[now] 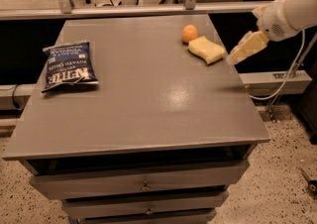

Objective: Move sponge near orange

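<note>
Evidently the placing is as good as done: the sponge [207,49] lies flat on the counter [148,99] at its far right corner, just beside the orange [189,33]. There is only a sliver of space between them, if any; I cannot tell whether they touch. The sponge's long side angles away from the fruit toward the counter's right edge, which fits being set down from that side.

The end effector [237,55] hangs to the right of the sponge, over or just past the counter's edge, apart from the sponge and carrying nothing. It is wide open. My reading is that the arm stands clear so the sponge rests undisturbed.

The blue Kettle chip bag [68,64] lies well apart at the left, playing no part.
</note>
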Motion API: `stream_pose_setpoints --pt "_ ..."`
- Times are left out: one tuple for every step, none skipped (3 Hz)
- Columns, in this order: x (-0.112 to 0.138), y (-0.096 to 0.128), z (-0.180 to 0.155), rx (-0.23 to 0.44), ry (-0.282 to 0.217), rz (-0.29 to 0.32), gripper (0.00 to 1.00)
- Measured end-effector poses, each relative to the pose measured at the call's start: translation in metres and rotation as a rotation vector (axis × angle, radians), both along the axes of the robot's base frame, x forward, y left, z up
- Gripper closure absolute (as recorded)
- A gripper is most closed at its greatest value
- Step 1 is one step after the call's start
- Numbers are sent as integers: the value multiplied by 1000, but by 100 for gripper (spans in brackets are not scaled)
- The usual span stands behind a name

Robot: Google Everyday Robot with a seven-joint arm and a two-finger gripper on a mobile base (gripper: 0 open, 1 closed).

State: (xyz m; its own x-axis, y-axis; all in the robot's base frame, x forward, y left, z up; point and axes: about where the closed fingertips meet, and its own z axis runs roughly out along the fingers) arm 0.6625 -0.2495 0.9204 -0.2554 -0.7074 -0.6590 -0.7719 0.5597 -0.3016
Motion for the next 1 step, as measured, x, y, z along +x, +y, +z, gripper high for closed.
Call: stream_pose_setpoints --pt "-42 -31 35 94 -13 93 0"
